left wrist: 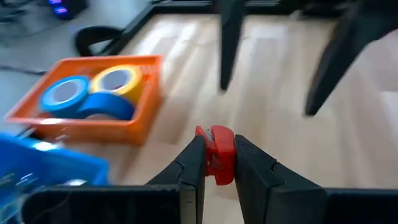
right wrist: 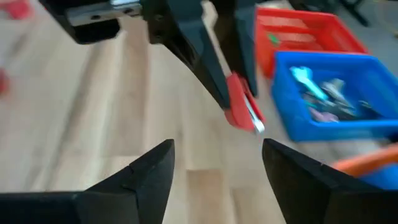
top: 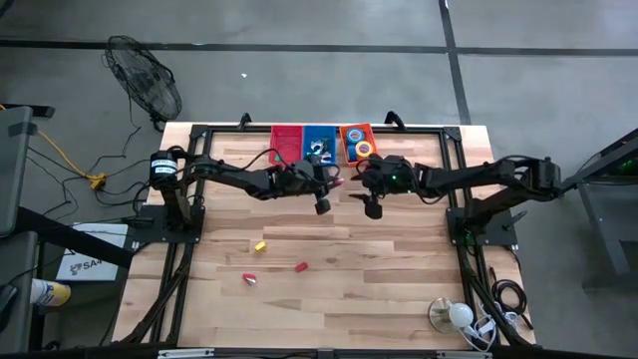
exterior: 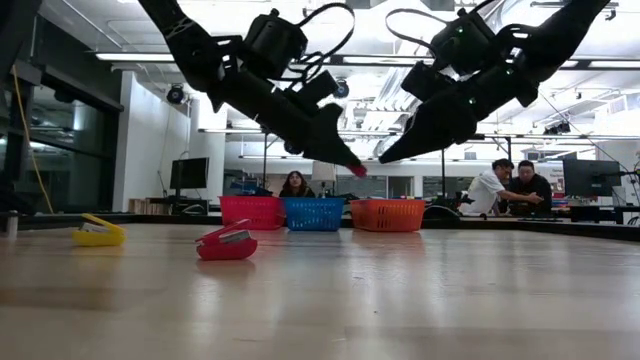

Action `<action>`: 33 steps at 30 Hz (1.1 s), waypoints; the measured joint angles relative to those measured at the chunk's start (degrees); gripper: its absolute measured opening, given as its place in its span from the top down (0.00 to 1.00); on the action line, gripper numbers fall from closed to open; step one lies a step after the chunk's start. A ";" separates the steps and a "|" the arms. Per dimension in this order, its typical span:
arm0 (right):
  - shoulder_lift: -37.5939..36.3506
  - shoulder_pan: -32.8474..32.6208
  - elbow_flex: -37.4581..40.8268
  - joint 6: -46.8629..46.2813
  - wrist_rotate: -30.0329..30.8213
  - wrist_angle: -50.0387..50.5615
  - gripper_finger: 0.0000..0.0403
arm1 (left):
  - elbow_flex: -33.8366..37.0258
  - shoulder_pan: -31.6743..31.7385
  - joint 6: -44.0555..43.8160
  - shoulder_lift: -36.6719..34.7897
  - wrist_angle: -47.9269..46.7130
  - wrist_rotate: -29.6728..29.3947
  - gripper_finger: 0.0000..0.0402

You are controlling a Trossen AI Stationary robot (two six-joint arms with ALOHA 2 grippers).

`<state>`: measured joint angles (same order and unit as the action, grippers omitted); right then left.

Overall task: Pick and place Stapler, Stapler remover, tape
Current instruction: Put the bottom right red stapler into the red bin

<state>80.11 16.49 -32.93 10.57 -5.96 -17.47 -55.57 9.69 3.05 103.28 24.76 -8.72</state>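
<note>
Right arm [top: 478, 179] blocks approach to orange basket [top: 356, 143].

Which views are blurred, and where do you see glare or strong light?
Left wrist view: the orange basket is soft, while the small red stapler between the fingers is sharper. Right wrist view: blurred in the background. Low view: bright ceiling lights; tabletop shows a soft sheen.

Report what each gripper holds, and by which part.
The left gripper pinches a small red stapler by one end, its fingers on both sides. The right gripper is open and holds nothing.
</note>
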 joint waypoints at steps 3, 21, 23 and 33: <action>-1.64 0.00 0.00 -0.02 3.83 2.32 0.41 | 0.00 0.00 0.12 0.00 -0.96 -3.95 0.86; -9.35 0.86 -0.01 -4.67 22.40 9.87 0.41 | 0.08 0.55 -8.01 -2.14 -9.34 -40.95 0.85; -9.24 1.81 0.00 -5.59 21.19 9.94 0.41 | -0.02 1.65 -12.50 -2.89 -11.65 -42.43 0.85; -9.20 4.57 0.00 -5.88 19.23 10.31 0.41 | 0.09 14.36 -31.30 -3.58 -23.80 -28.29 0.84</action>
<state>70.91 21.06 -32.93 4.69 13.27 -7.16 -55.48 24.05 -28.25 99.70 0.96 -37.02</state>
